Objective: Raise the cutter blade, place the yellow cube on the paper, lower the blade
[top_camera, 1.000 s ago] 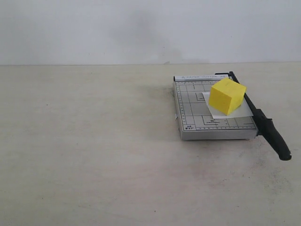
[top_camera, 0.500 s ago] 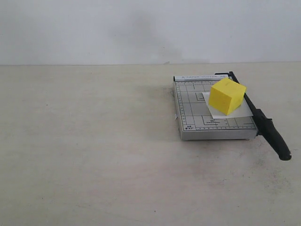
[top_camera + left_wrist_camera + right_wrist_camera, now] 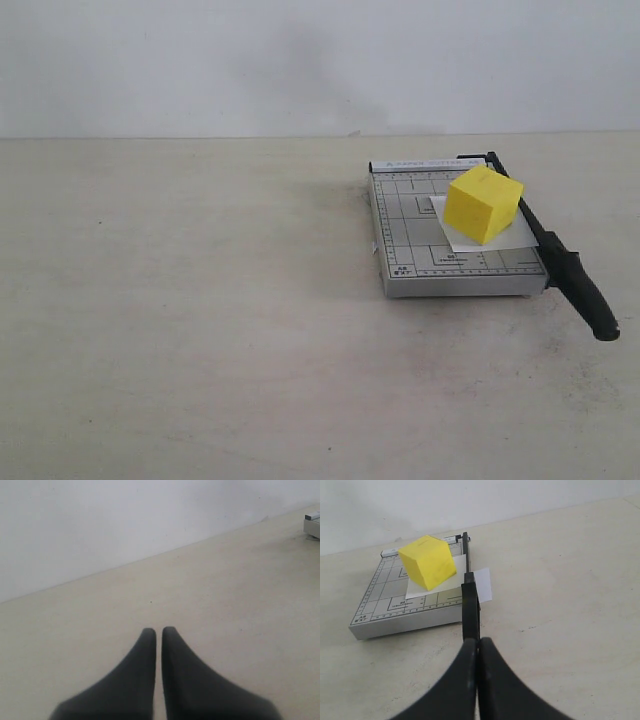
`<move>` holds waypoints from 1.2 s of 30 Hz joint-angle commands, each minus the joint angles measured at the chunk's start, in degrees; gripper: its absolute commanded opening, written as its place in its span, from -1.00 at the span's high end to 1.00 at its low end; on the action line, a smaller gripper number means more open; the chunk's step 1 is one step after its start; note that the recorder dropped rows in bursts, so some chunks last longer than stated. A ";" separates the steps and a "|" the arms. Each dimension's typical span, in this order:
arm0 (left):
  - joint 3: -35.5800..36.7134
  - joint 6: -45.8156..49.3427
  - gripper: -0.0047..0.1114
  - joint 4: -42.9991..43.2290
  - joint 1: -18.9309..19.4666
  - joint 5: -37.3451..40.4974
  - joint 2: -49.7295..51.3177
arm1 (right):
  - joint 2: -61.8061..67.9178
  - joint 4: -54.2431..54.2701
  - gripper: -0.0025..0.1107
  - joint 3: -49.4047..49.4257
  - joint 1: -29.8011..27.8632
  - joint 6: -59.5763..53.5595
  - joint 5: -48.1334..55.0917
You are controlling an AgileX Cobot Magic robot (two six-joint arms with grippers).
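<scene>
Exterior view shows you the yellow cube [image 3: 482, 205] sitting on the paper [image 3: 515, 240]. The paper lies on the grey cutter board [image 3: 410, 225], at the right side of the tabletop [image 3: 200, 320]. The cube is turned a bit, with one corner toward the camera. The cutter blade [image 3: 556, 252] is down flat along the board's right edge. Its thick black handle sticks out past the front of the board. Your left fingers [image 3: 135, 675] are pressed together over bare tabletop, well apart from the board. Your right fingers [image 3: 460, 680] are pressed together too, holding nothing, and they point in line with the blade handle.
</scene>
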 commanded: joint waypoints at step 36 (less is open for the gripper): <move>0.22 -28.95 0.84 1.91 -4.51 8.84 -0.21 | -0.26 0.65 0.96 -0.04 -0.09 0.05 -1.10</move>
